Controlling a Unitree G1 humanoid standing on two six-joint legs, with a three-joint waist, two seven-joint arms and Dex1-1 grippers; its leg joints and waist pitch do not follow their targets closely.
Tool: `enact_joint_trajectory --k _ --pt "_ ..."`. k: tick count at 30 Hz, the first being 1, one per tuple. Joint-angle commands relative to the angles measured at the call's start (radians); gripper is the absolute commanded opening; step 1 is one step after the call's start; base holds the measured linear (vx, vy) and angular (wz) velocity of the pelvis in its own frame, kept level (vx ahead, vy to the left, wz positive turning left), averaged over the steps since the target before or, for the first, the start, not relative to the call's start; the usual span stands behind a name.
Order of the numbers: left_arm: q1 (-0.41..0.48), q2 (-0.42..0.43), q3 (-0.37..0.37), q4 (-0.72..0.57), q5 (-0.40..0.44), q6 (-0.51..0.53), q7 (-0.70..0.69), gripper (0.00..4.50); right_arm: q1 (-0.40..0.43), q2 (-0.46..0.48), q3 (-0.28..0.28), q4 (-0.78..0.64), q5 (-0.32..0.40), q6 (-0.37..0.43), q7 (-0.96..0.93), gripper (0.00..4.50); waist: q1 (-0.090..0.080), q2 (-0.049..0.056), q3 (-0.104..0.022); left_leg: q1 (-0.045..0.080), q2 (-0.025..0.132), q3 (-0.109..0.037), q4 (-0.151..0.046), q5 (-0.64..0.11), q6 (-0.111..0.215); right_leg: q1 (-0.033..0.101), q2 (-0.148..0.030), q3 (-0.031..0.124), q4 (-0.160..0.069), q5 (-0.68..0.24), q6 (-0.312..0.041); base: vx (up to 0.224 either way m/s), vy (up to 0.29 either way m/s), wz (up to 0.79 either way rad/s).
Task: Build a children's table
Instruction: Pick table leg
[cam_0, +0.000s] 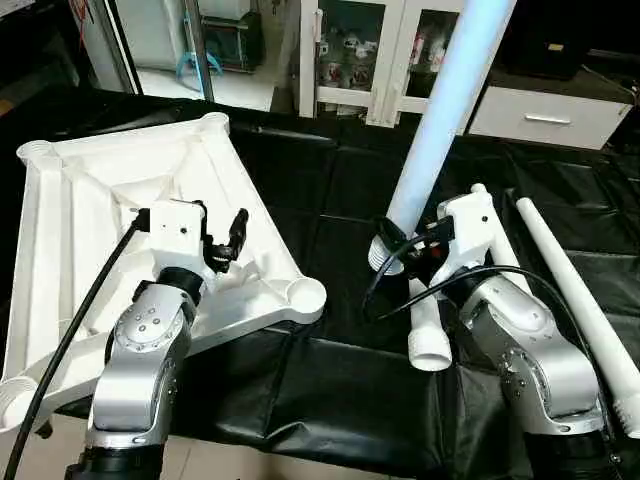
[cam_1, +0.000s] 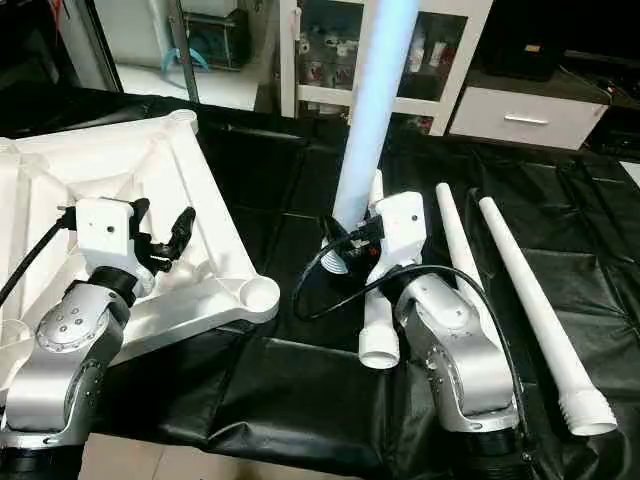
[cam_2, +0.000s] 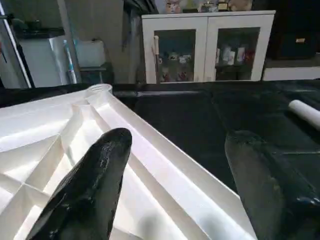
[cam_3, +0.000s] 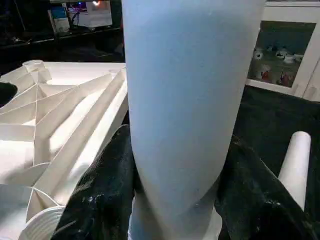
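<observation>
Black work table (cam_0: 330, 380) bears upturned tabletop (cam_0: 90, 200); right tool (cam_0: 405, 245) grips leg (cam_0: 440, 110).

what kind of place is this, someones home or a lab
Probably a lab or workshop room, not a home: a big work table under a black cover, a white glass-door cabinet of small items behind it, and white drawer units along the wall.
</observation>
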Motion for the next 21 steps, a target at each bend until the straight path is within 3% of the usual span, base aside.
enact_joint_trajectory --k 1,5,7,9,15,21 --pt "-0.016 0.007 -0.004 -0.013 -0.008 0.014 -0.005 3.47 -0.007 -0.003 -0.009 0.002 -0.003 -0.013 -0.001 1.88 0.002 0.011 -0.075 -0.009 0.016 -0.006 -0.064 0.011 0.126 0.064 -0.043 0.035 -0.044 0.010 -0.253 0.000 0.000 0.00" --pt "-0.018 0.009 -0.004 -0.010 -0.010 0.012 -0.005 3.47 -0.010 -0.004 -0.008 0.007 -0.006 -0.017 0.002 1.88 0.000 0.011 -0.077 -0.003 0.018 -0.011 -0.061 0.049 0.160 0.058 -0.040 0.030 -0.037 0.037 -0.254 0.000 0.000 0.00" --pt "-0.019 0.010 -0.004 -0.010 -0.010 0.011 -0.007 3.47 -0.010 -0.002 -0.005 0.009 -0.008 -0.021 0.001 1.88 0.002 0.010 -0.077 -0.008 0.014 -0.009 -0.058 0.057 0.170 0.061 -0.041 0.032 -0.038 0.038 -0.256 0.000 0.000 0.00" --pt "-0.021 0.011 -0.003 -0.010 -0.009 0.011 -0.009 3.47 -0.011 -0.001 -0.004 0.010 -0.008 -0.021 0.001 1.88 0.004 0.010 -0.077 -0.011 0.012 -0.008 -0.057 0.061 0.173 0.064 -0.042 0.033 -0.039 0.033 -0.257 0.000 0.000 0.00" --pt "-0.025 0.013 -0.002 -0.005 -0.010 0.009 -0.011 3.47 -0.013 0.000 -0.001 0.013 -0.012 -0.024 0.000 1.88 0.001 0.014 -0.076 -0.002 0.017 -0.013 -0.059 0.065 0.186 0.057 -0.040 0.027 -0.036 0.028 -0.259 0.000 0.000 0.00" --pt "-0.028 0.016 -0.002 -0.001 -0.016 0.009 -0.019 3.47 -0.013 0.003 0.000 0.015 -0.018 -0.028 -0.001 1.88 0.003 0.013 -0.077 -0.009 0.014 -0.012 -0.058 0.063 0.174 0.065 -0.040 0.029 -0.039 0.022 -0.258 0.000 0.000 0.00"
